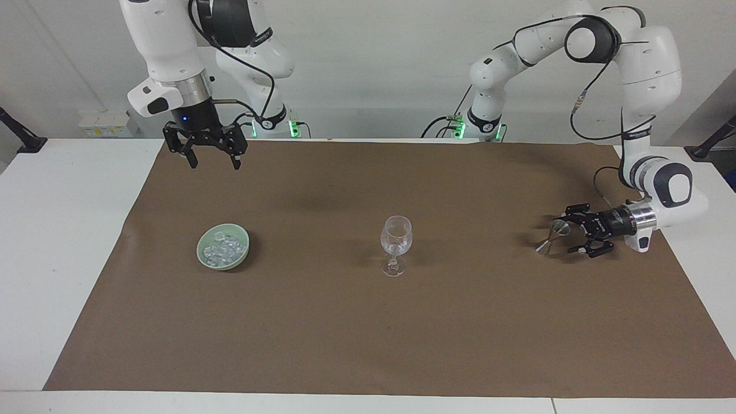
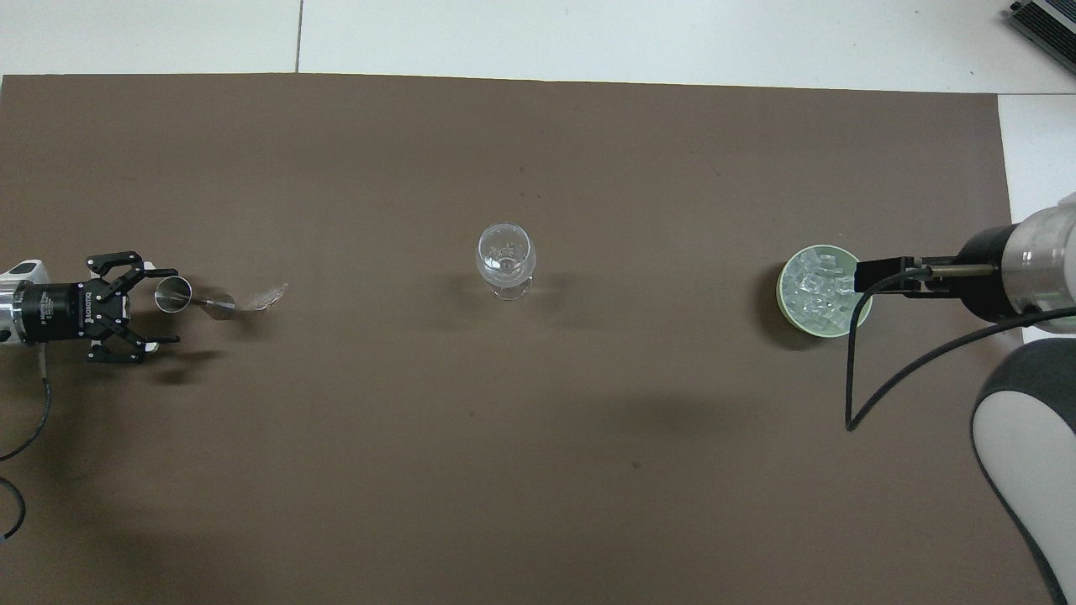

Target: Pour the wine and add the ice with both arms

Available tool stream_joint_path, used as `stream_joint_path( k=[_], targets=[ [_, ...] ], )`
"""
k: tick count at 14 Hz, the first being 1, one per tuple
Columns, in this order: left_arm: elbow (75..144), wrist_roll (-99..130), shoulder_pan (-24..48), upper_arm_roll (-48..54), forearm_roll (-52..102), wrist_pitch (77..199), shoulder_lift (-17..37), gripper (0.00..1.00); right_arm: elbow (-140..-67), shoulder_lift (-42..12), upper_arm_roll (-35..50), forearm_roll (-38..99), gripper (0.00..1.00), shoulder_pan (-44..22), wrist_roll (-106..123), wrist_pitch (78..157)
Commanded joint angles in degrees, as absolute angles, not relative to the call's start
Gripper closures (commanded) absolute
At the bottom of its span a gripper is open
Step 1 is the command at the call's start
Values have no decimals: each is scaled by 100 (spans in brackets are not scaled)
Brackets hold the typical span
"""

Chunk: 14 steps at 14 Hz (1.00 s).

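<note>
A clear stemmed glass (image 1: pixel 396 244) (image 2: pixel 505 259) stands mid-mat; I cannot tell whether wine is in it. The ice (image 1: pixel 224 249) (image 2: pixel 820 287) is heaped in a pale green bowl (image 1: pixel 202 257) (image 2: pixel 788 305) toward the right arm's end. A small metal measuring cup (image 1: pixel 553 234) (image 2: pixel 187 296) stands upright at the left arm's end. My left gripper (image 1: pixel 578 229) (image 2: pixel 164 305) sits low just beside it, open, fingers apart from the cup. My right gripper (image 1: pixel 214 164) (image 2: pixel 878 276) hangs open and empty, high over the mat near the bowl.
A brown mat (image 1: pixel 368 333) (image 2: pixel 538 470) covers most of the white table (image 1: pixel 63 230). A pale streak (image 2: pixel 269 296) marks the mat next to the metal cup, on the side toward the glass. The right arm's cable (image 2: pixel 857 370) hangs beside the bowl.
</note>
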<state>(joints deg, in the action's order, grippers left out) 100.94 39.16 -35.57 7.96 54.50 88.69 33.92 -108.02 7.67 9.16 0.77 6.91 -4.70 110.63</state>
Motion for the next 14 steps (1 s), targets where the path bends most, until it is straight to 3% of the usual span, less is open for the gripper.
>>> stream_joint_path(
  k=[1, 8, 14],
  targets=[
    [9713, 3920, -3683, 844, 4941, 8623, 3454, 0, -11486, 818, 958, 176, 0, 974, 59, 11776],
    [8958, 3621, -3788, 914, 4176, 8333, 3410, 0, -13050, 564, 949, 88, 0, 1151, 562, 13470],
    [8114, 3639, -3700, 1054, 3570, 7841, 3033, 0, -13201, -446, 949, 88, 1, 1282, 685, 14764]
  ],
)
